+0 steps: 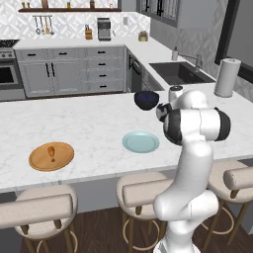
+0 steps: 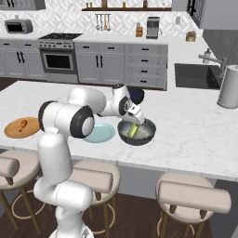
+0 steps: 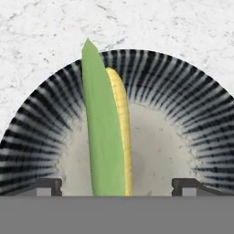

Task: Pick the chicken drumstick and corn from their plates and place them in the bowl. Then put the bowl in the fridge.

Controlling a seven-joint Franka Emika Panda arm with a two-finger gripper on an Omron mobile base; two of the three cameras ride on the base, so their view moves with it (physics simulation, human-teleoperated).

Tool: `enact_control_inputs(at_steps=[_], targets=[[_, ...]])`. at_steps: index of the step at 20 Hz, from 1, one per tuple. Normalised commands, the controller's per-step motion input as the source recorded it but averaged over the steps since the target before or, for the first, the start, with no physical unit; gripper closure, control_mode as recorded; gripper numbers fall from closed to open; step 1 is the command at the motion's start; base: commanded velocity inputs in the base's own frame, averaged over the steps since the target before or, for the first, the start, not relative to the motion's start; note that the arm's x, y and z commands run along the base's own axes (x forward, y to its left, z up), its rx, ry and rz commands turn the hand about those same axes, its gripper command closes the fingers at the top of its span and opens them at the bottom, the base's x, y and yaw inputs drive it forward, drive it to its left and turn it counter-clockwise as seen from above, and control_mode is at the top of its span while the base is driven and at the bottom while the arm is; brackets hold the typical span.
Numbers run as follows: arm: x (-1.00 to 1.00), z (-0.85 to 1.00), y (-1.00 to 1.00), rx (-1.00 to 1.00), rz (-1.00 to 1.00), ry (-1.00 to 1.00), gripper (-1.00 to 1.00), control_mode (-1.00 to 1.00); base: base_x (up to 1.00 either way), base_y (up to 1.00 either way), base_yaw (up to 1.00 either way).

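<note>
We see a white marble-look island counter [image 1: 94, 128], smooth and faintly veined, under a wood-grained tan plate [image 1: 51, 156] and a glossy pale teal plate [image 1: 141, 142]. The ribbed, speckled dark grey bowl [image 3: 192, 119] looks like matt glazed stoneware, and it holds smooth green-husked corn [image 3: 107, 137].

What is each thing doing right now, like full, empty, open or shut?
corn: lying in the bowl, between the fingertips
bowl: on the counter, holds the corn
gripper: open, over the bowl
chicken drumstick: on the wooden plate
wooden plate: holds the drumstick
teal plate: empty
</note>
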Motion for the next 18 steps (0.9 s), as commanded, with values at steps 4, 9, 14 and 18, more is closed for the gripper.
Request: enact_control_inputs(at_steps=[4, 9, 14, 18], targets=[[-0.73, 0.99, 0.19, 0.11, 0.05, 0.20, -1.00, -1.00, 0.00, 0.00, 0.00], [-1.00, 1.00, 0.40, 0.11, 0.12, 0.34, -1.00, -1.00, 0.00, 0.00, 0.00], [-1.00, 0.98, 0.64, 0.11, 0.16, 0.35, -1.00, -1.00, 0.00, 0.00, 0.00], [-1.00, 0.31, 0.97, 0.03, 0.20, 0.04, -1.00, -1.00, 0.00, 0.00, 0.00]])
